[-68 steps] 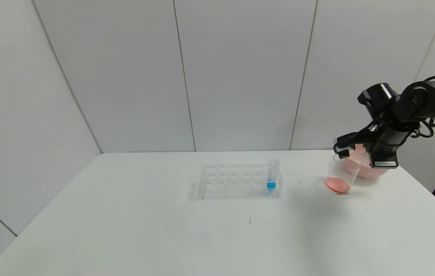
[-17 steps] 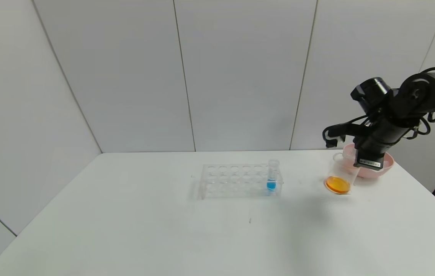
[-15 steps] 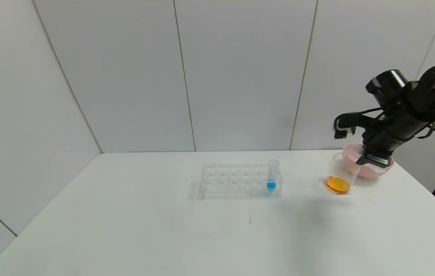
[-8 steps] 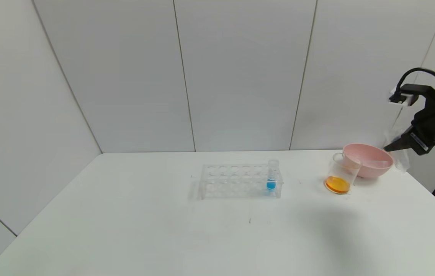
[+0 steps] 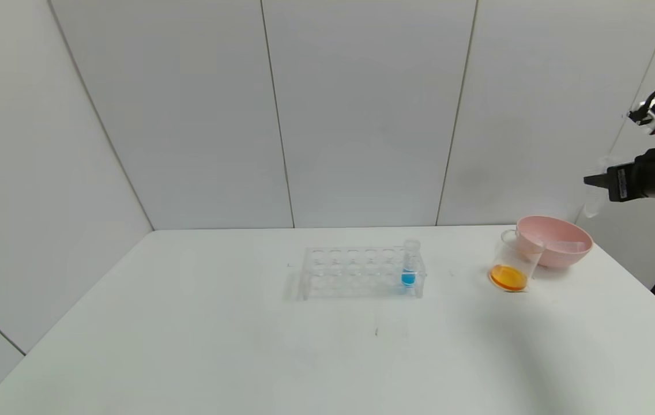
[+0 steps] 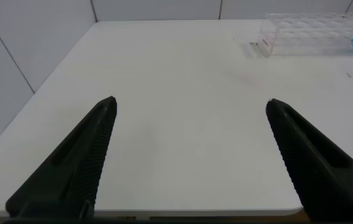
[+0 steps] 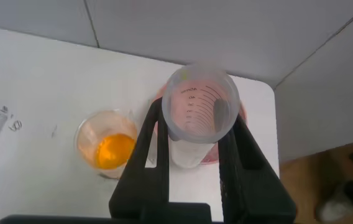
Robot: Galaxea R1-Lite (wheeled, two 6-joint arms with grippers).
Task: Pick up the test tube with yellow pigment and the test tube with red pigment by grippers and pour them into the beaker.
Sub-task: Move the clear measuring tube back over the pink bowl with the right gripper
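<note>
**One clear tube pinched aloft at the table's right edge**

Two slim black fingers of the right gripper (image 7: 197,121) press in on a clear tube (image 7: 192,149), clamping its smooth round wall from both sides. Faint printed scale marks ring the tube just under its rimmed mouth. No colour can be made out in it, so which pigment tube this is cannot be told. From the head view the gripper hangs high at the far right, above and beyond the pink bowl (image 5: 558,258). Its arm is cut off by the frame's edge.

Below it, one small clear beaker (image 5: 513,268) with a lipped rim stands on the white table (image 5: 247,346), touching or just beside the bowl. A shallow pool of orange liquid covers the beaker's bottom. The bowl is one smooth, matte, rounded dish. A pale, glassy shape lies inside it, too faint to name.

Well apart toward the table's middle sits one clear many-holed rack (image 5: 356,271), oblong and see-through. One blue-tipped tube (image 5: 410,268) stands upright in a hole at the rack's right end.

The left gripper (image 6: 191,104) shows only in its own wrist view. Its two ridged black fingers are spread wide over bare tabletop near the table's left edge.
</note>
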